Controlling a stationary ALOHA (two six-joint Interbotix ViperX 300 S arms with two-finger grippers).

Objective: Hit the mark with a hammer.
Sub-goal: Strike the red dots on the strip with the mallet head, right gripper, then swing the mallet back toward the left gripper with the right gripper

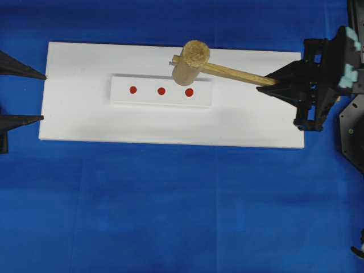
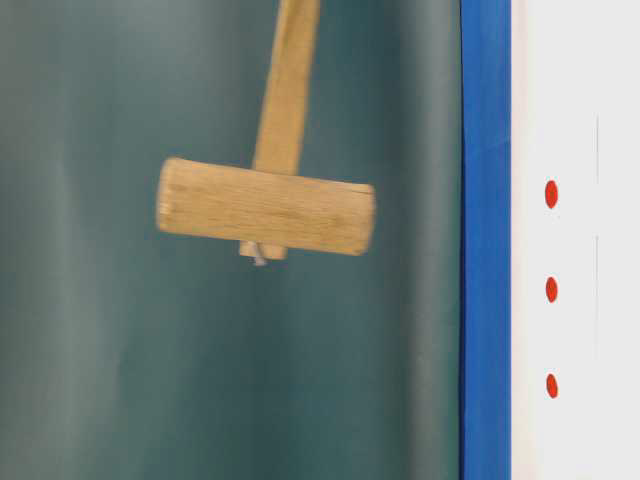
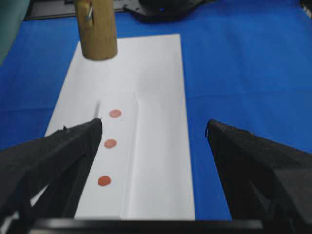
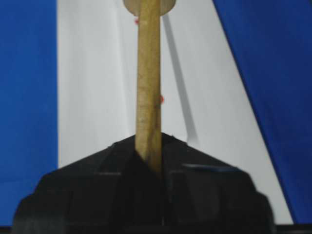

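White board (image 1: 170,122) flat on blue cloth (image 1: 170,216), long axis running from 9 to 3 o'clock in the overhead view, cloth showing on every side. Raised white strip (image 1: 161,101) lying on the board near its middle, parallel to it. Two red end dots on the strip: one (image 1: 133,90) at 9 o'clock, a slightly larger one (image 1: 189,92) at 3 o'clock. From table level, dark green backdrop (image 2: 120,380) filling the 9 o'clock side, with a band of blue cloth between it and the board at 3 o'clock.
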